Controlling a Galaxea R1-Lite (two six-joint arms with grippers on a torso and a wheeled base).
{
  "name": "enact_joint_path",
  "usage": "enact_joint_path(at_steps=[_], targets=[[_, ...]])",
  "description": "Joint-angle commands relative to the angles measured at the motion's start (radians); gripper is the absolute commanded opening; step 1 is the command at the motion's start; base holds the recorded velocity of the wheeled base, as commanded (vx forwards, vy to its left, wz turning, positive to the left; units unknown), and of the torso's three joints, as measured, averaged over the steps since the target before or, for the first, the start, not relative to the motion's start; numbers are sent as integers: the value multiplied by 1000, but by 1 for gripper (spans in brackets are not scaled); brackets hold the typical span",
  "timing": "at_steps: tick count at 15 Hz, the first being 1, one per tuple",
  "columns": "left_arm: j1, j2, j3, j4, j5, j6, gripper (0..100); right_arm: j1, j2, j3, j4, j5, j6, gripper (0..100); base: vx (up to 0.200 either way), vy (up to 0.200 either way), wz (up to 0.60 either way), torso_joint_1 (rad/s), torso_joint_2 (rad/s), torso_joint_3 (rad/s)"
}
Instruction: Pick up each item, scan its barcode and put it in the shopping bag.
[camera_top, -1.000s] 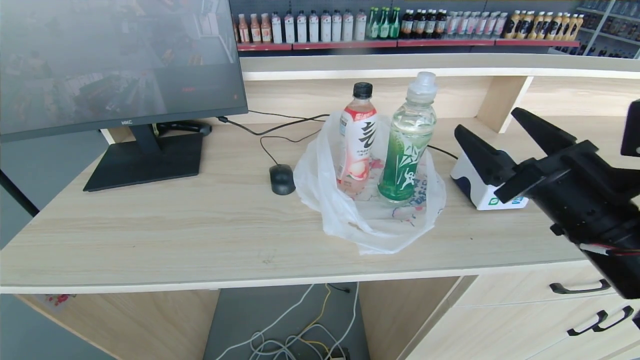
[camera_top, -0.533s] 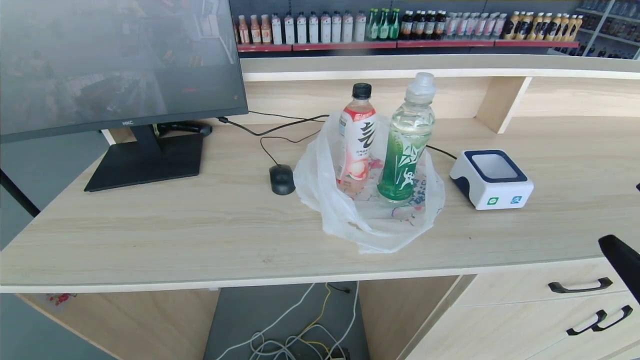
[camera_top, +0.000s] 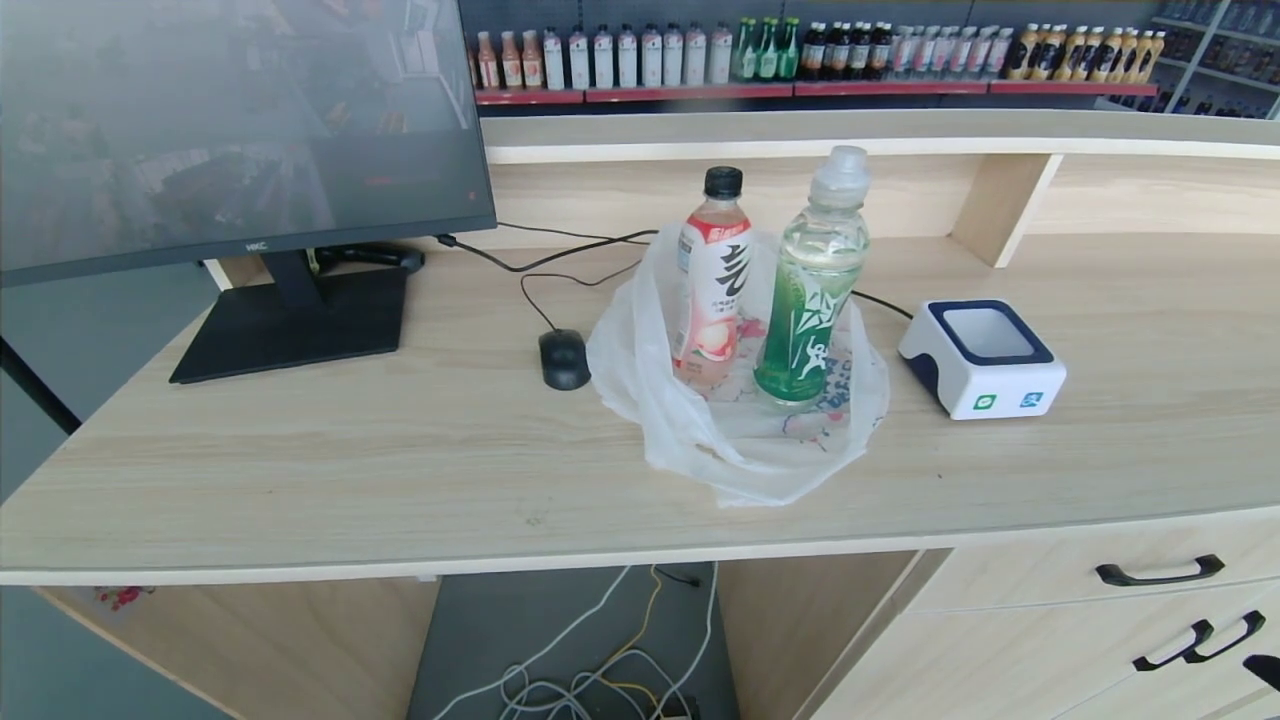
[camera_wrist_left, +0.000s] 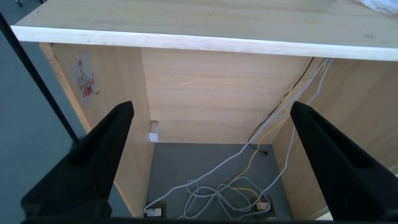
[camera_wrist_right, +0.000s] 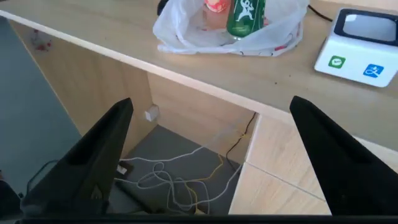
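Note:
A white plastic shopping bag (camera_top: 690, 420) lies open in the middle of the wooden counter (camera_top: 300, 450). Inside it stand a pink peach-drink bottle (camera_top: 712, 290) with a black cap and a taller green bottle (camera_top: 812, 300), both upright. The white barcode scanner (camera_top: 980, 360) sits just right of the bag. My right gripper (camera_wrist_right: 211, 101) hangs open and empty just in front of the counter's front edge, looking across at the bag (camera_wrist_right: 180, 25), the green bottle (camera_wrist_right: 245, 18) and the scanner (camera_wrist_right: 360, 53). My left gripper (camera_wrist_left: 211, 107) is open and empty too, low in front of the counter's underside.
A black monitor (camera_top: 240, 120) stands at the back left, with a mouse (camera_top: 564, 358) and its cable left of the bag. Drawers with black handles (camera_top: 1160, 575) sit under the counter at right. Loose cables (camera_top: 600, 680) lie on the floor beneath.
My right gripper, raised beside the scanner a second ago, has dropped lower and moved back in front of the counter's front edge. The bag, bottles and scanner have not moved.

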Motion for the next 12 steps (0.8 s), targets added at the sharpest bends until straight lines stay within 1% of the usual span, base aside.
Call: enact_joint_path(at_steps=[1,2,4,5,6,8,11,12], targets=[[-13,40,0,0,-1,3,100,-3,-407,0,381,-1,-12,100,0,0,0,0,0,0],[1,-5,0,0,-1,2,100,-5,-421,0,417,-8,-8,100,0,0,0,0,0,0],[5,-5,0,0,-1,3,100,-26,-421,0,422,-21,15,100,0,0,0,0,0,0],[5,-5,0,0,-1,2,100,-78,-421,0,422,-40,31,100,0,0,0,0,0,0],[4,-5,0,0,-1,2,100,-170,-415,0,422,-47,29,100,0,0,0,0,0,0],[4,-5,0,0,-1,2,100,-207,-340,0,423,-74,34,100,0,0,0,0,0,0],[4,-5,0,0,-1,2,100,-422,-259,-2,423,-76,25,100,0,0,0,0,0,0],[4,-5,0,0,-1,2,100,-422,-289,-2,423,-76,29,100,0,0,0,0,0,0]])
